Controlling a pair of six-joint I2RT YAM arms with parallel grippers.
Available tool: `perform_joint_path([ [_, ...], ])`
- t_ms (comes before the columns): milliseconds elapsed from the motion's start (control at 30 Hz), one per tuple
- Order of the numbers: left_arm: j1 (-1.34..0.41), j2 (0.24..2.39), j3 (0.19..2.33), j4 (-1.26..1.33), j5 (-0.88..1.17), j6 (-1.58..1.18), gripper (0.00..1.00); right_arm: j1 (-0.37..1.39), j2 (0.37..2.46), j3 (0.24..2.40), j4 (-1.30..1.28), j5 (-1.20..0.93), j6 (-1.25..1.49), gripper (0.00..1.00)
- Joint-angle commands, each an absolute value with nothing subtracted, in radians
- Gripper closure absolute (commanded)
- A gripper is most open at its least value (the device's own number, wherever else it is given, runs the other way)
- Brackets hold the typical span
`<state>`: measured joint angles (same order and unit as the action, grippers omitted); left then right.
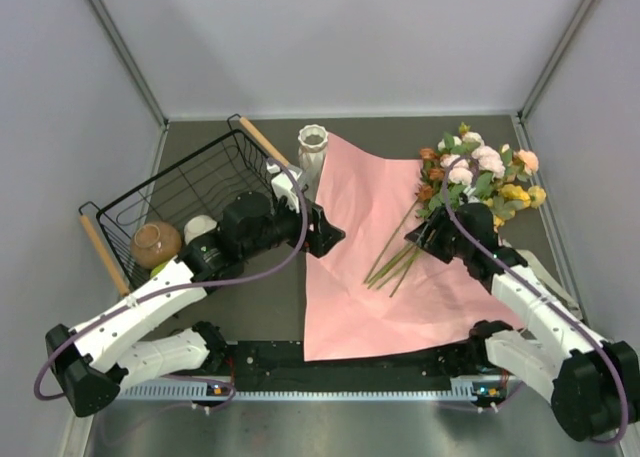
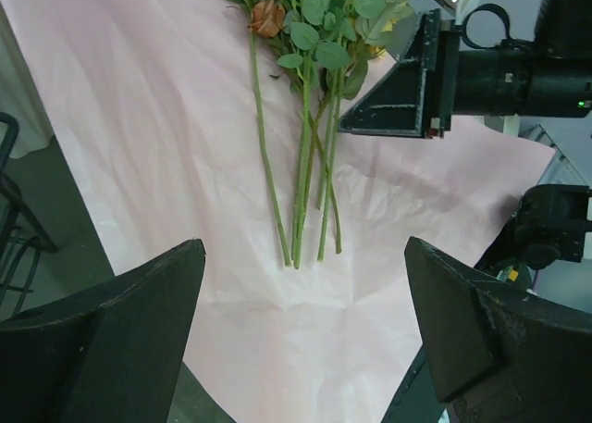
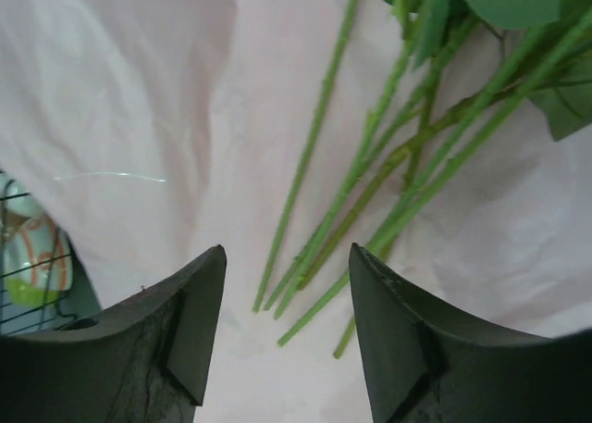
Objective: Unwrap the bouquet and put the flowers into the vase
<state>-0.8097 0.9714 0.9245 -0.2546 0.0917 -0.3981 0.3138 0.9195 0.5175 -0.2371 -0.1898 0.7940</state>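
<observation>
With left end effector (image 2: 301, 284) wide open and right end effector (image 3: 287, 256) partly open, both empty near flowers (image 1: 478, 177) lying on spread paper (image 1: 360, 297) right of vase (image 1: 312, 149), risks pinching paper or missing some stems.

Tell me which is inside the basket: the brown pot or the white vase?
The brown pot. It sits inside the wire basket; the vase stands outside it, by the pink paper.

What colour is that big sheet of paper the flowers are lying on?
The paper sheet is plain salmon pink, seen best in the top external view.
</observation>
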Motion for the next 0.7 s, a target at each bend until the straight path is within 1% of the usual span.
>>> perform_joint_path([
  [0,-0.805,0.983,0.899,-0.163,0.17,-0.431,0.05,0.279,1.012,0.58,-0.304,-0.079,0.756,0.47],
  [33,-0.805,0.986,0.893,-0.155,0.185,-0.443,0.05,0.275,1.037,0.604,-0.304,-0.052,0.75,0.5],
  [67,-0.804,0.989,0.884,-0.152,0.198,-0.446,0.05,0.27,1.067,0.615,-0.304,-0.016,0.747,0.57],
  [233,-0.805,0.983,0.842,-0.132,0.25,-0.465,0.05,0.258,1.193,0.653,-0.253,0.032,0.73,0.58],
  [533,-0.805,0.982,0.841,-0.14,0.244,-0.46,0.05,0.255,1.233,0.667,-0.176,0.066,0.736,0.61],
  [667,-0.805,0.988,0.851,-0.14,0.241,-0.457,0.05,0.253,1.281,0.684,-0.144,0.06,0.729,0.67],
])
